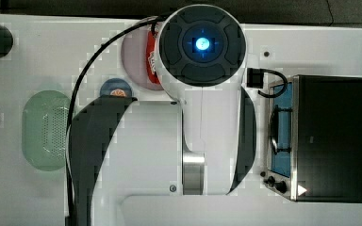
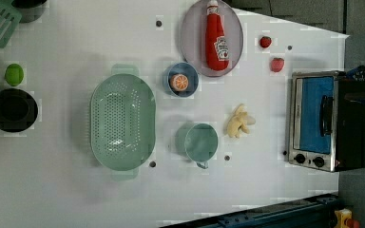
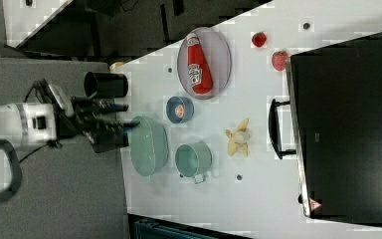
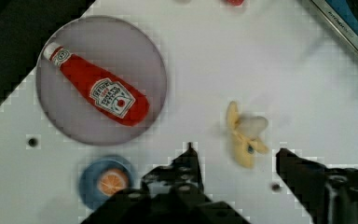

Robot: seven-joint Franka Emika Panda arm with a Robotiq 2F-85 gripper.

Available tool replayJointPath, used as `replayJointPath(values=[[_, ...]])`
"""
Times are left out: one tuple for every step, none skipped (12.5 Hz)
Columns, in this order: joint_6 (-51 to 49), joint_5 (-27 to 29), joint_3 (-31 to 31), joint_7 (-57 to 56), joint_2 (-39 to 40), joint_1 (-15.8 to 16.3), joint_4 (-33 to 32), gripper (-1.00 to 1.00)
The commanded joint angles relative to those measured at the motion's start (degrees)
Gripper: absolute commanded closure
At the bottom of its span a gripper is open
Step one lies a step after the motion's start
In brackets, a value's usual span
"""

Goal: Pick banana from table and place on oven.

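Yellow and half-peeled, the soft toy banana (image 2: pixel 239 121) is lying on the large white rectangular table (image 2: pixel 66 190), between the pale green mug (image 2: pixel 198 142) and the boxy toaster oven (image 2: pixel 324 121) with its black top, silver frame and blue-tinted glass door. In the left view, the banana is sitting well apart from the oven's door, just beside the mug's right side. The black two-fingered gripper (image 4: pixel 235 156) is hanging above the table with its fingers (image 4: pixel 189 161) standing apart and nothing between them; in the wrist view the banana (image 4: pixel 245 135) is showing in the gap between the fingers, untouched. In the right view, the gripper (image 3: pixel 114 119) is reaching out from the white arm (image 3: pixel 25 124) over the table's edge near the mint green perforated oval colander (image 3: pixel 149 146). A red plush ketchup bottle (image 2: pixel 216 37) is resting on a grey round plate (image 2: pixel 190 33), and a small blue bowl (image 2: pixel 181 80) holding an orange slice is sitting just below the plate in the left view. Two red strawberries (image 2: pixel 271 53) are lying near the oven's far corner. A green lime (image 2: pixel 14 74) and a black round bowl (image 2: pixel 12 110) are sitting at the left view's left.
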Motion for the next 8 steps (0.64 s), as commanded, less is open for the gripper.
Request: replayJointPath(values=[[-7.45,-1.12,-1.82,0.23,-24.02,-1.60,-14.75,-0.59],[-7.45,-1.12,-1.84,0.23,-24.01,-1.61,-14.77,-0.81],[-7.44,-1.12,-1.86,0.23,-23.97,-1.60,-14.78,-0.99],[-7.43,-1.12,-1.85,0.23,-23.79,-1.60,-14.87,-1.00],[-7.01,-1.12,-1.85,0.23,-23.23,-1.60,-15.17,-1.00],[-5.64,-1.12,-1.84,0.23,-22.37,-1.60,-15.84,-1.00],[-3.59,-1.12,-1.81,0.21,-21.23,-1.58,-16.86,-1.00],[-1.08,-1.12,-1.78,0.20,-19.79,-1.55,-18.19,-1.00]])
